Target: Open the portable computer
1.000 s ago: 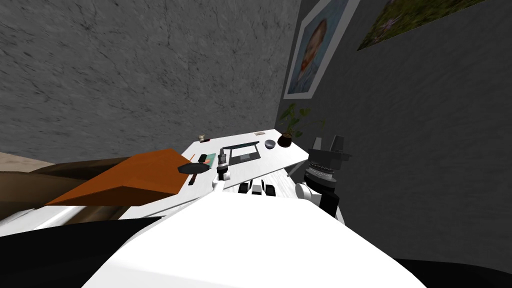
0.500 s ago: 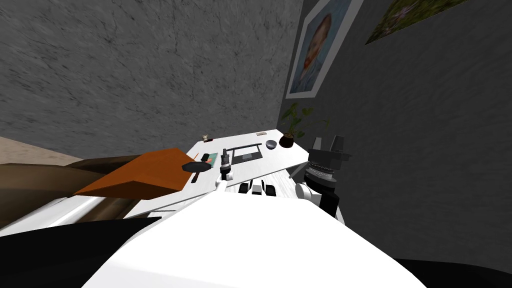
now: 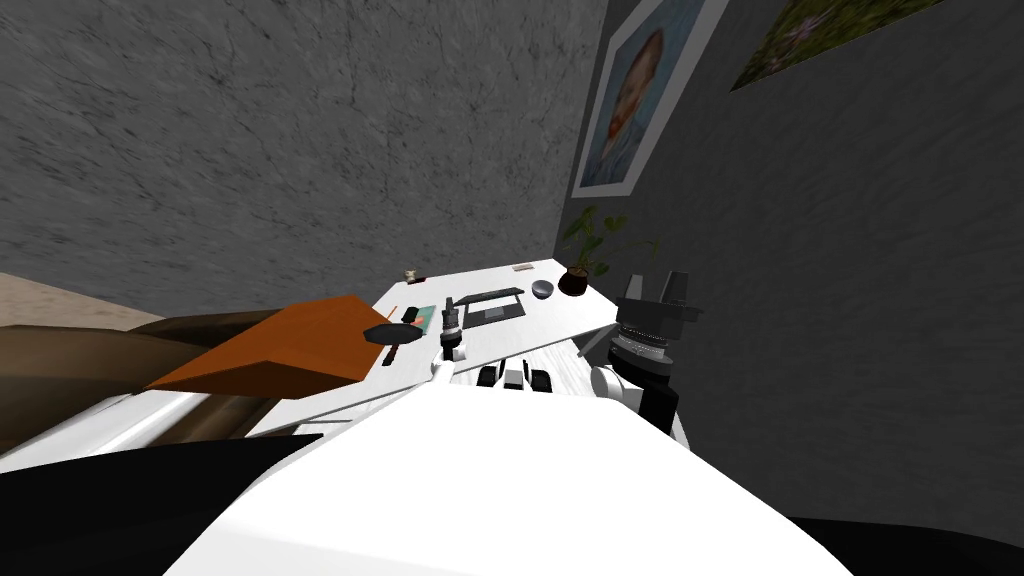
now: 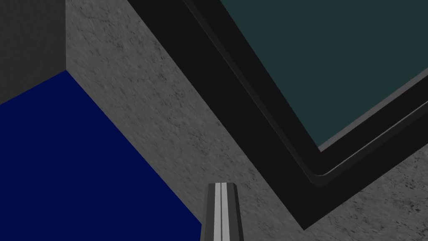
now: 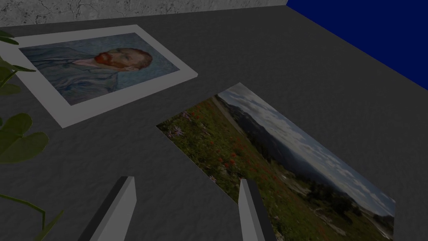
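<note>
On the white surface (image 3: 560, 318), the portable computer (image 3: 490, 305) sits beside a grey bowl (image 3: 542, 289), its teal screen (image 4: 334, 62) close before the left hand (image 4: 221, 186), whose fingers are pressed together and empty. The right hand (image 5: 186, 180) hovers off the surface's edge, fingers spread and empty.

Dim, flat light (walls splay at corners).

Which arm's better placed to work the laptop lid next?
Left. The left gripper, shut, is over the desk beside the laptop, its screen close ahead in the wrist view. The right gripper, open, is raised beyond the desk's edge, away from the laptop.
</note>
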### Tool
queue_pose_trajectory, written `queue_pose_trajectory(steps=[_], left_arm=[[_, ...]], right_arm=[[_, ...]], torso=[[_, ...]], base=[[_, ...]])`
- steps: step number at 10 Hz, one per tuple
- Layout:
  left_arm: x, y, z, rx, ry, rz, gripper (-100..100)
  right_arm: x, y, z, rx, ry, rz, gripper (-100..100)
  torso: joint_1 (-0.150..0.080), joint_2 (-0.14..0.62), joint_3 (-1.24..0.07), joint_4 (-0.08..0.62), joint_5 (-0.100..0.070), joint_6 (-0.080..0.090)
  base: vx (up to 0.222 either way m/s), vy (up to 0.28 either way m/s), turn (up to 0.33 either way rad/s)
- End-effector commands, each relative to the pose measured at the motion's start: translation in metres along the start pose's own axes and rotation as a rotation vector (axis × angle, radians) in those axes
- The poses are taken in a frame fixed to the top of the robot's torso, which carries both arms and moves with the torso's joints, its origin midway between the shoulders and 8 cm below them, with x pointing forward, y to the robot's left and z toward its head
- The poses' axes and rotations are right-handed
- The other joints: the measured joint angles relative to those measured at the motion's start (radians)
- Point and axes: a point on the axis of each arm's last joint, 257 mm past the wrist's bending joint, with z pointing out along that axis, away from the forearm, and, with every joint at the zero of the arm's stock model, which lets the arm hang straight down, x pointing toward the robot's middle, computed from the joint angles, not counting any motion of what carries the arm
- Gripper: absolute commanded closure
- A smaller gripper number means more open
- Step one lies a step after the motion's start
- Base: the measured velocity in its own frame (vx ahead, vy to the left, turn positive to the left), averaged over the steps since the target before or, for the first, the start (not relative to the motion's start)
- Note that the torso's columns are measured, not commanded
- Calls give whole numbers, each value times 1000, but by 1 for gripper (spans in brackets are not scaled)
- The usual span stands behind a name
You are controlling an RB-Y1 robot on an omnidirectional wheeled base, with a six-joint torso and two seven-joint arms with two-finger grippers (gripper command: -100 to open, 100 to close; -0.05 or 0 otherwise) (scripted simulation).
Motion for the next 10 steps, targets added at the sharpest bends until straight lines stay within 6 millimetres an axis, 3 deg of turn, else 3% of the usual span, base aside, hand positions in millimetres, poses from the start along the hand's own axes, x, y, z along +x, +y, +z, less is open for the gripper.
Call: queue_pose_trajectory(steps=[1, 4, 5, 6, 10], left_arm=[[-10, 0, -17, -7, -25, 17, 100], [-10, 0, -17, -7, -25, 17, 100], [-8, -3, 13, 22, -30, 12, -100], [-8, -3, 13, 22, -30, 12, -100], [-2, -3, 54, 39, -14, 11, -100]], right_arm=[[0, 0, 0, 0, 0, 0, 0], [0, 0, 0, 0, 0, 0, 0], [0, 0, 0, 0, 0, 0, 0], [0, 0, 0, 0, 0, 0, 0], [0, 0, 0, 0, 0, 0, 0]], torso=[[-3, 0, 1, -6, 5, -1], [-11, -2, 0, -9, 6, -5], [-9, -1, 0, -11, 8, -5], [-18, 1, 2, -4, 3, -5], [-38, 11, 8, 6, -7, -6]], base=[[1, -4, -43], [0, 0, -3], [-54, -56, 61], [-71, -49, 33], [-52, -31, 39]])
